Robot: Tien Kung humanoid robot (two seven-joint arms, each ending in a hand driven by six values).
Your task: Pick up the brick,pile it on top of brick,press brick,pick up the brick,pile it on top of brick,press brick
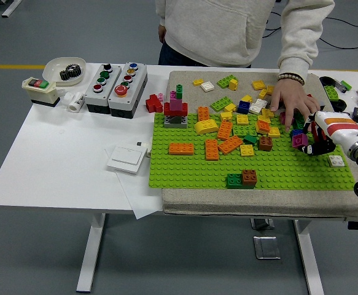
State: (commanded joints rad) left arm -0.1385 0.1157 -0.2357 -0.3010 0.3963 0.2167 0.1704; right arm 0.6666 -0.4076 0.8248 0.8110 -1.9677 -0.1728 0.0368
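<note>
The baseplate (pixel 197 166) is lime green with a studded pattern, lying on a beige mat (pixel 185 201) over the white table (pixel 56 147); on the baseplate lie orange bricks (pixel 181 148), a yellow curved brick (pixel 206 126), a brown brick (pixel 249 177) beside a dark green one (pixel 234 180); at its far left corner stands a small tower (pixel 176 110) (grey, red, purple, green upward); the right hand (pixel 314 142), white with an orange stripe and black fingers, shows a magenta brick (pixel 299 140); the person's sleeve (pixel 301 37) is pale grey.

right robot hand (pixel 307 142): in from right edge, black fingers curled on a magenta brick, white-orange wrist | left arm: out of frame | person's hand (pixel 289 101): palm down, fingers spread
</note>
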